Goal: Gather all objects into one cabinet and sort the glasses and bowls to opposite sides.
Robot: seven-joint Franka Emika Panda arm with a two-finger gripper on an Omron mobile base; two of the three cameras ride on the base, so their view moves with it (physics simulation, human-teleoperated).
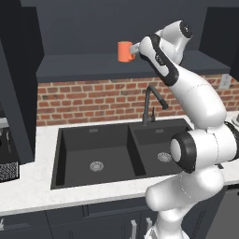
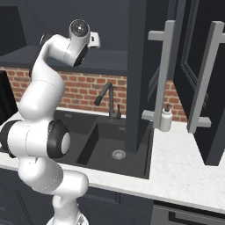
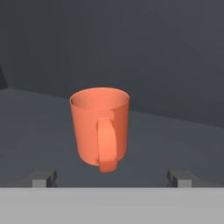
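Kitchen: a dark charcoal room with a red brick backsplash (image 1: 93, 100) is pictured, its pale marble counter (image 2: 184, 171) running around a black double sink (image 1: 98, 156) with a dark faucet (image 1: 151, 105).

Cabinet: the wall cabinet (image 1: 84, 28) above the sink is seen open, its dark inner shelf (image 1: 79, 67) exposed; in the right base view two tall doors with long pale bar handles (image 2: 165, 74) are shown swung out over the counter.

Arm: the white arm (image 1: 196, 112) is raised from the base and reached up to the shelf level.

Counter items: a white soap bottle (image 2: 165, 118) is seen beside the sink, apart from the work.

Orange mug: the orange mug (image 3: 100, 127) is seen upright on the cabinet shelf, its handle turned toward the hand camera.

Gripper: the gripper (image 3: 111, 177) is held with its jaws spread wide just in front of the mug, one fingertip to either side of it; nothing is gripped, and whether the pads touch the mug cannot be told.

Progress: one cup is judged to be inside the cabinet; the red cup, the grey-beige mug and the black bowl are not accounted for here, so most of the gathering and the sorting to opposite sides is judged to remain.
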